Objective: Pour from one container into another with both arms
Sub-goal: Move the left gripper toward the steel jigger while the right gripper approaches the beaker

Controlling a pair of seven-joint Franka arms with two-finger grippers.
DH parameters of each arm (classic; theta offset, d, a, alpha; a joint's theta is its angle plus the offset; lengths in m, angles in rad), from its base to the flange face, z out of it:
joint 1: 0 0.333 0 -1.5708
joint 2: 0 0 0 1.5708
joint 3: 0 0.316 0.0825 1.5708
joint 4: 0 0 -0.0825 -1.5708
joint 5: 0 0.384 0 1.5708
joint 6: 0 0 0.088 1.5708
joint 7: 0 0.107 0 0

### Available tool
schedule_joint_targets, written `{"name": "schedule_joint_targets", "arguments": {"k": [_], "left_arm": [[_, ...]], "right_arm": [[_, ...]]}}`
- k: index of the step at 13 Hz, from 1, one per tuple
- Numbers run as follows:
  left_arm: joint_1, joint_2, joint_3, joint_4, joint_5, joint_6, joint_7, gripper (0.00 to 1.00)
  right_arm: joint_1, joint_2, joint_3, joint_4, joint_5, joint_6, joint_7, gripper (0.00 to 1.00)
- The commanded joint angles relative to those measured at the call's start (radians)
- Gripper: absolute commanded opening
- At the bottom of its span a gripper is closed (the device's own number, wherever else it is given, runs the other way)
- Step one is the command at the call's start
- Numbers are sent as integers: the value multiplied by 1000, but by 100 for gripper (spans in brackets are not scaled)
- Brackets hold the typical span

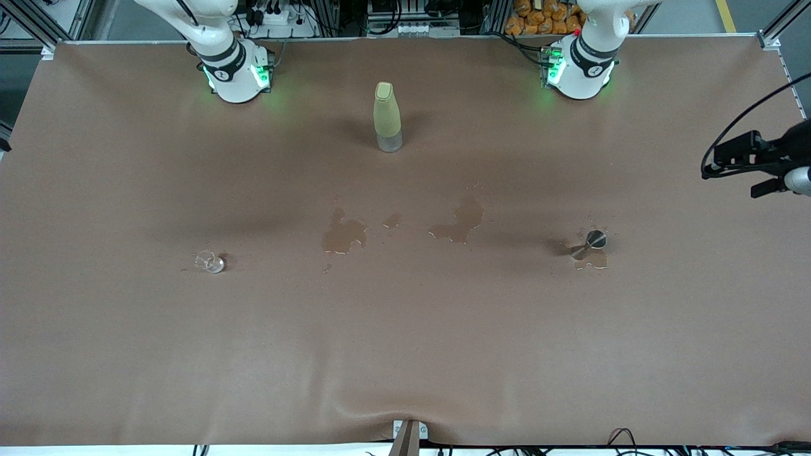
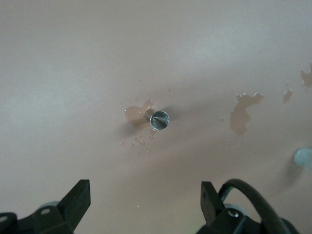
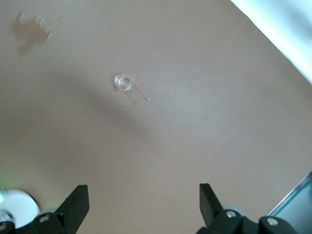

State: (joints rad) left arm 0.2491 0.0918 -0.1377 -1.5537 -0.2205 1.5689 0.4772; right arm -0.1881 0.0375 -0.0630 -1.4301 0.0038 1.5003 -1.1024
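A small shiny metal cup [image 1: 592, 242] [image 2: 159, 119] sits in a little puddle toward the left arm's end of the table. Toward the right arm's end is a small clear glass cup [image 1: 210, 261] [image 3: 123, 82]. A pale yellow-green bottle [image 1: 387, 117] with a clear base stands between the two arm bases, farther from the front camera than both cups. My left gripper [image 2: 145, 195] hangs open high over the table, with the metal cup below it. High up as well, my right gripper [image 3: 142, 196] is open above the table by the glass cup. Neither holds anything.
Wet spill patches [image 1: 345, 234] [image 1: 459, 221] darken the brown table cover [image 1: 405, 342] between the cups. A black device with a looping cable [image 1: 754, 161] juts in at the left arm's end. The white arm bases [image 1: 237, 73] [image 1: 580, 66] stand along the table's edge farthest from the front camera.
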Motion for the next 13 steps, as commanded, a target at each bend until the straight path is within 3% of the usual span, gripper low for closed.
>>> {"name": "schedule_joint_targets", "arguments": {"k": [1,5,7,13], "left_arm": [[36,52,-5,7,-83,6,240,100],[84,155,-5,6,-207,33,682,100],[110,198,-5,6,-229,33,840,100],[145,315,-6,-2,-289,31,1081,100]], "right_arm": [[-30,-8,6,-7,-7,1,-340,100],[-28,-5,8,-18,-39,81,-688,100],[-30,13,6,-18,-39,98,-731,100],[-39,67,8,-88,-2,190,-734,100]]}}
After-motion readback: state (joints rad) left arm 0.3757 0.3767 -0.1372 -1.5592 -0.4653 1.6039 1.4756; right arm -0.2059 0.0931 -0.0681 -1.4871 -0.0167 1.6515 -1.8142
